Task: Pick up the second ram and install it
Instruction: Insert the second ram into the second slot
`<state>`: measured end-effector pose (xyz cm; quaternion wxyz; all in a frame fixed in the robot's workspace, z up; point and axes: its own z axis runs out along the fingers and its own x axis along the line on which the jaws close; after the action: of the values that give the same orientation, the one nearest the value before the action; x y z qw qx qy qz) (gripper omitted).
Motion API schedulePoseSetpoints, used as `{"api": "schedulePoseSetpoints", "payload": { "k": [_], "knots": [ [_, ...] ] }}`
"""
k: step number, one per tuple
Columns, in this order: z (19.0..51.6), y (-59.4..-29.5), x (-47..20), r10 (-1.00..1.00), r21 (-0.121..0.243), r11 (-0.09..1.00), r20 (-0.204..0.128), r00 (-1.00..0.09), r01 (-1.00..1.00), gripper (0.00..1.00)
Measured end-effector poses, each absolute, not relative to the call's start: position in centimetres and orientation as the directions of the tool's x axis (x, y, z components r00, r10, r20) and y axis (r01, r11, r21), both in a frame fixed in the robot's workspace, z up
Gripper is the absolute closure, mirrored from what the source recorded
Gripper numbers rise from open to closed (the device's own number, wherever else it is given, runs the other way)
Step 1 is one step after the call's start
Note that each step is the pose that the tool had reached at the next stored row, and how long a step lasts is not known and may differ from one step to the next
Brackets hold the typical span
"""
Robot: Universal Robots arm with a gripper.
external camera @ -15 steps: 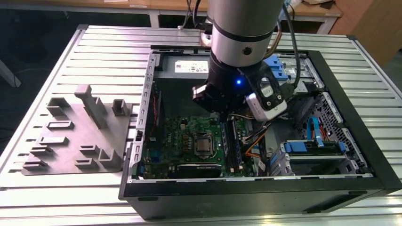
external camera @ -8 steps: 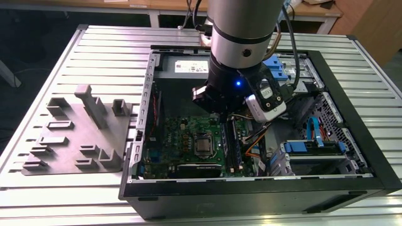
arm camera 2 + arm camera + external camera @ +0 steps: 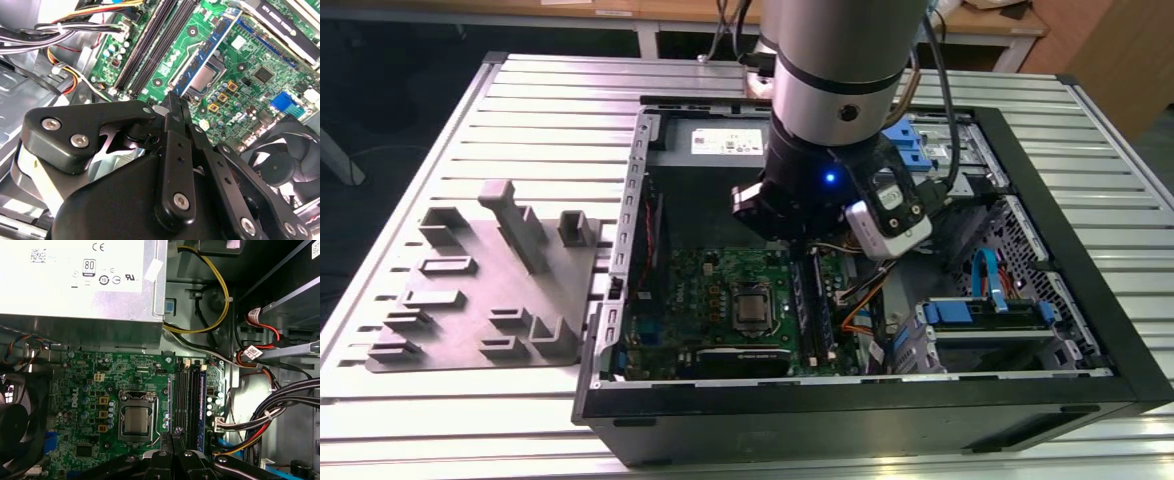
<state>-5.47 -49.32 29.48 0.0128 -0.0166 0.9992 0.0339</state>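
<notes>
**Blue ram (image 3: pixel 173 102) pinched over the motherboard (image 3: pixel 95 390)**

On my screens the end effector (image 3: pixel 175 119) is pressed together on the ram (image 3: pixel 172 431), which shows edge-on as a thin blue-white sliver in the first wrist view and as a long blue stick in the second. It hangs above the green motherboard, close to the black slots (image 3: pixel 186 400) and near the CPU socket (image 3: pixel 136 417). In the exterior view I see the arm (image 3: pixel 834 90) standing in the open case (image 3: pixel 1087 330) on the slatted bench (image 3: pixel 480 420). A grey holder (image 3: pixel 480 290) lies beside the case, on the exterior view's left.
</notes>
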Motion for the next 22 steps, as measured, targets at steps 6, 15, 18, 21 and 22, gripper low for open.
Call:
{"api": "schedulePoseSetpoints", "payload": {
  "k": [6, 15, 18, 21, 22],
  "knots": [
    [29.48, -49.32, -5.34, -0.032, 0.067, 0.997, -0.027, -0.999, -0.034, 0.92],
    [29.4, -49.32, -4.77, -0.032, 0.067, 0.997, -0.027, -0.999, -0.034, 0.92],
    [29.28, -49.32, -4.6, -0.032, 0.067, 0.997, -0.027, -0.999, -0.034, 0.92],
    [29.11, -49.32, -4.5, -0.032, 0.067, 0.997, -0.027, -0.999, -0.034, 0.92],
    [29.08, -49.32, -4.46, -0.032, 0.067, 0.997, -0.027, -0.999, -0.034, 0.92]
  ]
}}
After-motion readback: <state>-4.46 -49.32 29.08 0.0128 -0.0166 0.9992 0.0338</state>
